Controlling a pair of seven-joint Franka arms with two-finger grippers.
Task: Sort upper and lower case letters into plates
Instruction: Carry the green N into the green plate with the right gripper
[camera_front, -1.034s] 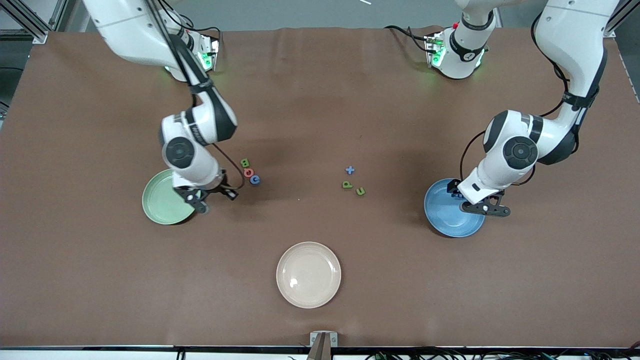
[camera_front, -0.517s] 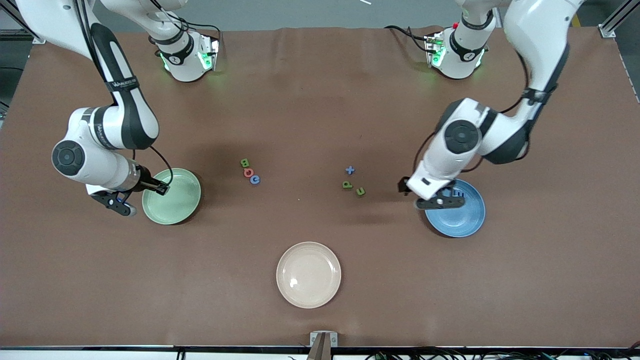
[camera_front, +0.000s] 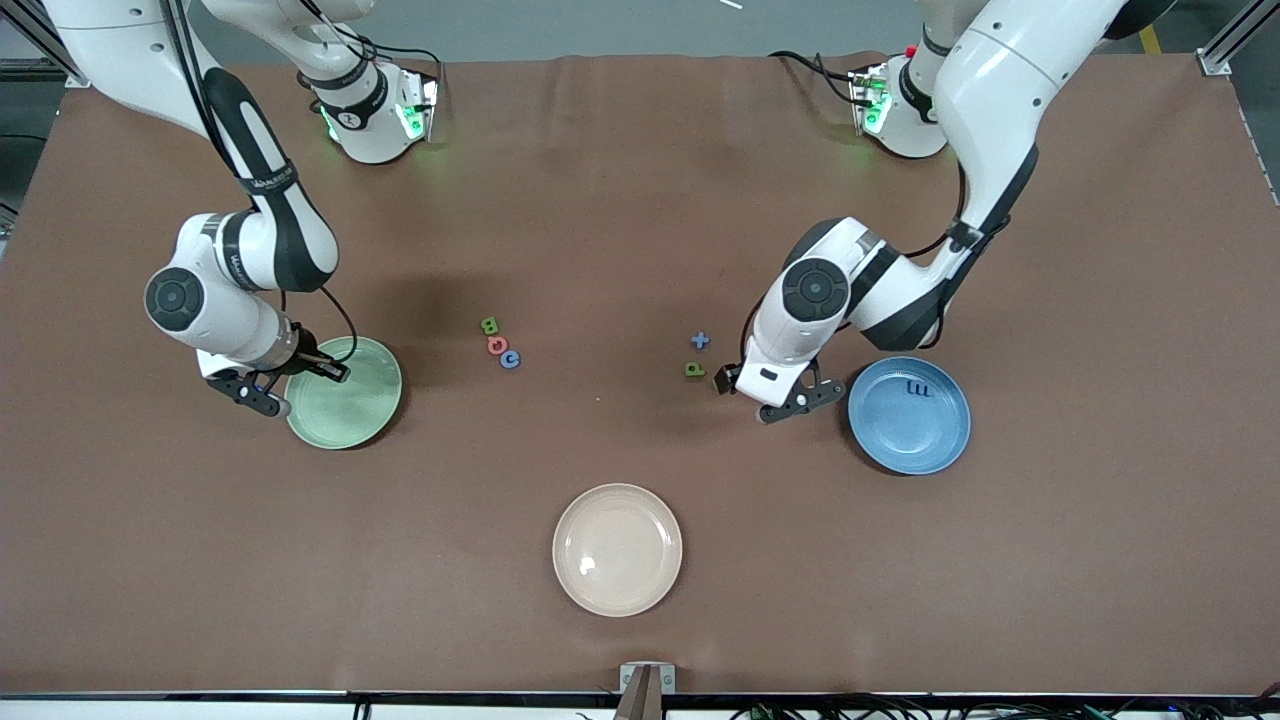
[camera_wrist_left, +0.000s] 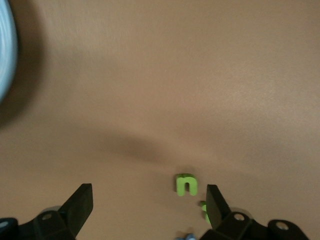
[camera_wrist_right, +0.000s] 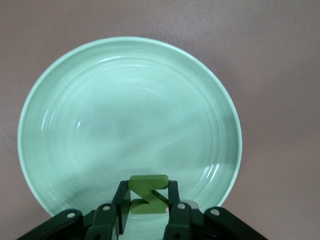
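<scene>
While right gripper (camera_wrist_right: 146, 212) pinches green N (camera_wrist_right: 148, 194) over pale green plate (camera_front: 362, 408), left gripper (camera_wrist_left: 150, 207), jaws wide, hangs w/ wrist bent down over green u (camera_wrist_left: 186, 184); blue m (camera_front: 917, 388) in blue plate (camera_front: 900, 440).

High front camera facing robots, wrist cameras close, looking down

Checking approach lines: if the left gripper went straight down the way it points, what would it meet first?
Probably the green u, lying on the table between the open left gripper fingers; depth is uncertain.
</scene>
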